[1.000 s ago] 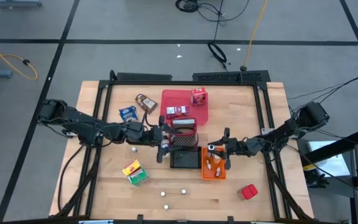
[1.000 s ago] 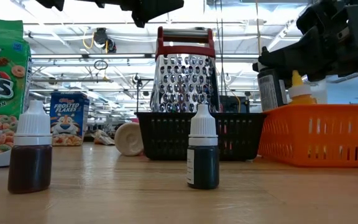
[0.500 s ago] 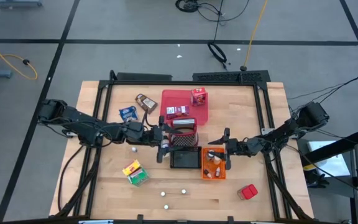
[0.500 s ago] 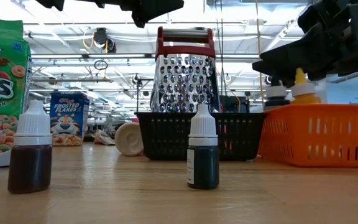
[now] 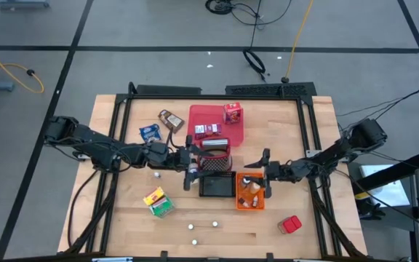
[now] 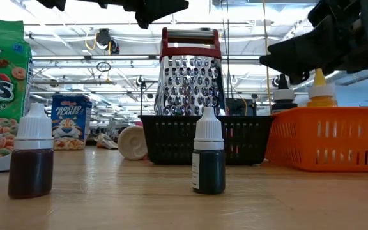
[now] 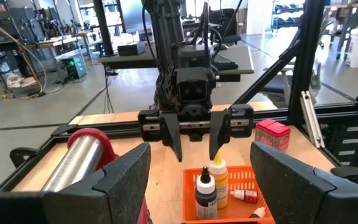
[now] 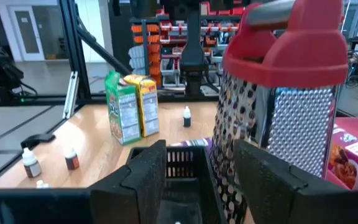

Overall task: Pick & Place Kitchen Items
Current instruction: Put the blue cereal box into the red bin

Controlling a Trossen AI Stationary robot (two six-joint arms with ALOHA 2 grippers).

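Right jaws: my right gripper (image 7: pixel 196 146) has its fingers spread apart with nothing between them, as the left wrist view shows head-on.
Right position: it hangs just above the near edge of the orange bin (image 6: pixel 331 137), on the side toward my right arm.
What changed: 1 second ago these jaws held a dark bottle (image 7: pixel 205 193) over the bin. Half a second ago they had let go, and now they have lifted clear.
Bottle now: it stands upright inside the bin, just beside a yellow bottle (image 7: pixel 217 180), touching neither finger.
Meaning: I judge this placement done, so my right arm is free for another item.
Left jaws: my left gripper (image 5: pixel 190 169) is also wide open and empty.
Left position: it waits beside the black wire basket (image 6: pixel 203 137) in front of the grater (image 6: pixel 190 73).
Still on the table: a red box (image 5: pixel 289 224) near the front right, yellow-green boxes (image 5: pixel 158 201) at front left, 3 white pieces (image 5: pixel 192 227) near the front edge, and a blue pouch (image 5: pixel 149 132) and brown pouch (image 5: pixel 170 119) at the back.
Next: the red box looks nearest my right gripper.
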